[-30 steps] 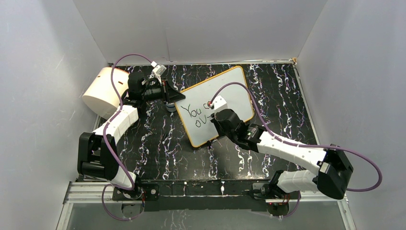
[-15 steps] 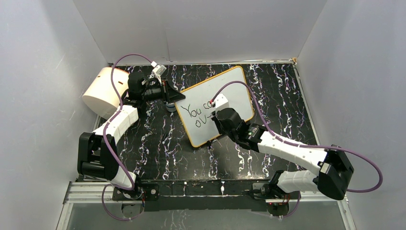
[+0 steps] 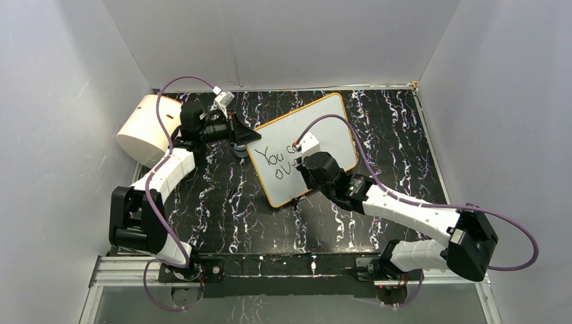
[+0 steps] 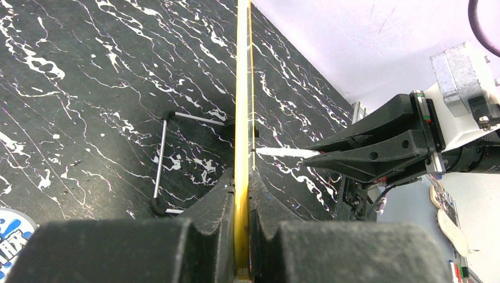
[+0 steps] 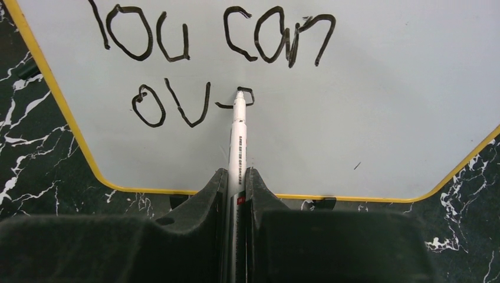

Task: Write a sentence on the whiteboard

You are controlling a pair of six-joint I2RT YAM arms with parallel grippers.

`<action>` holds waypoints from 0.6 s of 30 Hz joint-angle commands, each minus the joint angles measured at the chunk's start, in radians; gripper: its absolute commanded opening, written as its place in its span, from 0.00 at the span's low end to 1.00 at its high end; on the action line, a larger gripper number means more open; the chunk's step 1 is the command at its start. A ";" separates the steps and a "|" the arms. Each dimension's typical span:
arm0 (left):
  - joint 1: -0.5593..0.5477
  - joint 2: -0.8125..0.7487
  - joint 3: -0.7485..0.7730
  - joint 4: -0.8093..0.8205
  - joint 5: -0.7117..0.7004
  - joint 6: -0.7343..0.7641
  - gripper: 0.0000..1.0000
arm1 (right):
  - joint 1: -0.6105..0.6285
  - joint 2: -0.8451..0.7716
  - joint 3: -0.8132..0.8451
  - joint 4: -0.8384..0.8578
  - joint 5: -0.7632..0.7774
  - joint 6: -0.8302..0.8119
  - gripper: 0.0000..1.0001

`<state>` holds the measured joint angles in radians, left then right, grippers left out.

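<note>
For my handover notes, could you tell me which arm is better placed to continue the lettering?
Right: the right fingers hold the marker with its tip on the whiteboard at the half-written word; the left fingers clamp its rim.

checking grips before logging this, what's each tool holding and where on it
Left tool clamps the whiteboard by its yellow rim. Right tool grips a marker by its lower barrel, with the tip on the board.

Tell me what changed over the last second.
Only the right hand, shut on the marker, nudged slightly right then back left at the second line of the sentence. The left hand stays clamped on the rim of the whiteboard; cream cylinder unmoved.
</note>
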<state>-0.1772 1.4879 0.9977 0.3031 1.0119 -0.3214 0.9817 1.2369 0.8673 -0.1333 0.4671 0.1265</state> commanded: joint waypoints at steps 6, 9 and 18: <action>-0.034 0.021 -0.024 -0.112 0.027 0.047 0.00 | -0.005 0.004 0.017 0.050 -0.064 -0.008 0.00; -0.034 0.021 -0.024 -0.113 0.026 0.047 0.00 | -0.005 0.002 0.019 0.028 -0.066 -0.008 0.00; -0.034 0.023 -0.024 -0.113 0.025 0.047 0.00 | -0.004 0.002 -0.003 -0.027 -0.077 0.005 0.00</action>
<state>-0.1772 1.4879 0.9977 0.3035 1.0119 -0.3214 0.9817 1.2369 0.8673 -0.1410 0.4072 0.1268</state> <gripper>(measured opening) 0.052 0.207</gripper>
